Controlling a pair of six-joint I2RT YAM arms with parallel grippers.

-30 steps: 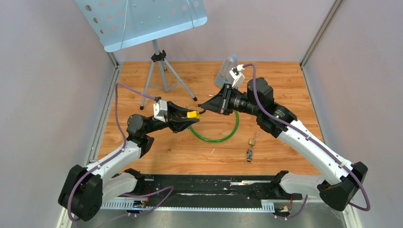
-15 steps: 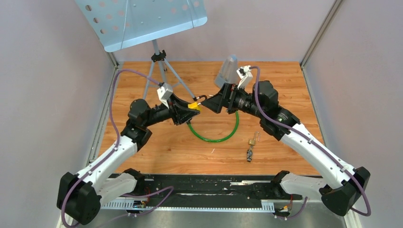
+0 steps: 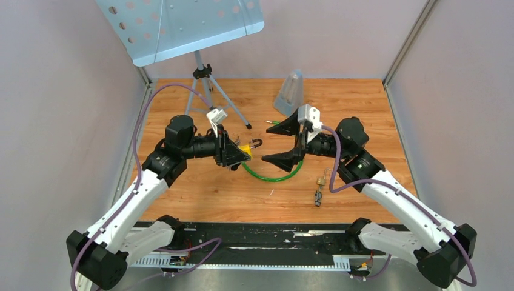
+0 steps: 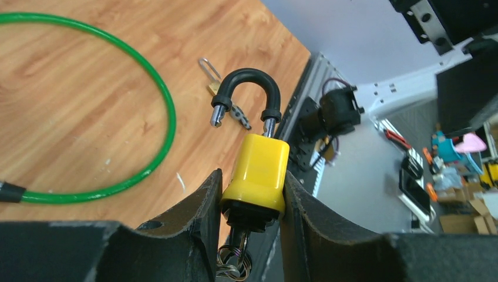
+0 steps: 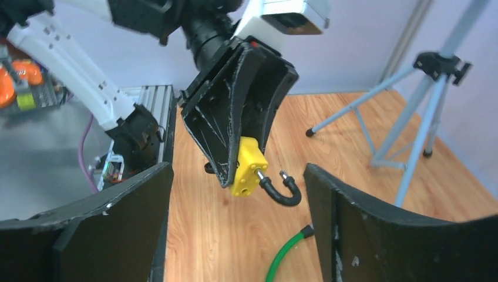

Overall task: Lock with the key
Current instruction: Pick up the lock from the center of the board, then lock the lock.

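— While your left gripper [image 4: 251, 176] clamps the yellow padlock [image 4: 258, 167] above the table, why point its open shackle [image 4: 245, 79] outward?
— Likely so your right gripper [image 3: 271, 144], spread wide just opposite, can reach it; the key [image 4: 232, 264] hangs beneath.

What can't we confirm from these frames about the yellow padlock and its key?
1. Keyhole of the yellow padlock with black shackle: in the left wrist view it is hidden between the fingers of the left claw, so whether a key is seated cannot be told.
2. The metal key ring: same view, cut off by the bottom edge.
3. The small brass padlock: top view, too small to tell whether it is locked or open.
4. The green cable loop: right wrist view, cut off by the bottom edge.
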